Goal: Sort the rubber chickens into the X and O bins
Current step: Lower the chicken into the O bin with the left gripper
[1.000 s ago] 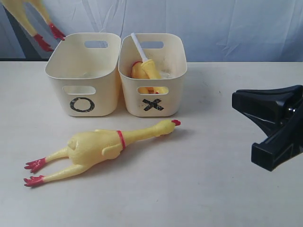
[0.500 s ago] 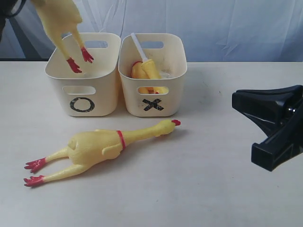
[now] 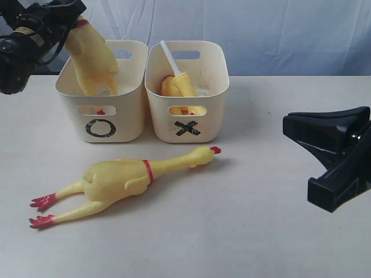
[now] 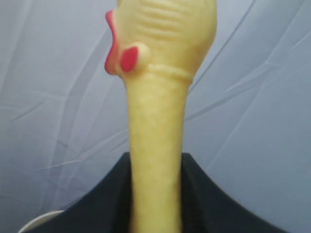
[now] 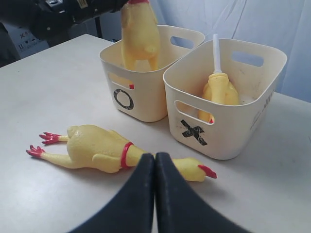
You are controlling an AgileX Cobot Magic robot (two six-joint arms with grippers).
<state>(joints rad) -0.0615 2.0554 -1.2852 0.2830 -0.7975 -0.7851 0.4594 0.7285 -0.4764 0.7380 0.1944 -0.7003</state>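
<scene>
Dangling head-up from the left gripper (image 3: 65,20), the hanging chicken (image 3: 93,58) is a long toy of smooth yellow rubber. Its plump body sits in the mouth of the O bin (image 3: 124,119) and its legs reach down inside. A speck of red shows through the bin's front slot handle. The jaws pinch the chicken at the neck, where a red band peeks out. In the left wrist view the ribbed yellow neck runs up between the black jaws to a head with a red flap on one side.

The lying chicken (image 3: 119,180) is stretched on the pale table (image 3: 261,231) in front of both bins. It has the same yellow body and a red band round the neck. Its red-tipped head points toward the X bin (image 3: 213,110), just short of it, and its two thin legs trail the other way and end in red feet.

The short chicken (image 3: 182,87) leans inside the X bin with its white stick (image 3: 170,58) slanting up past the rim. The two cream tubs stand side by side, touching or nearly so, each with its black mark on the front wall.

The right gripper (image 5: 154,158) is well apart on the right side of the table, its black fingers pressed together along their length.
</scene>
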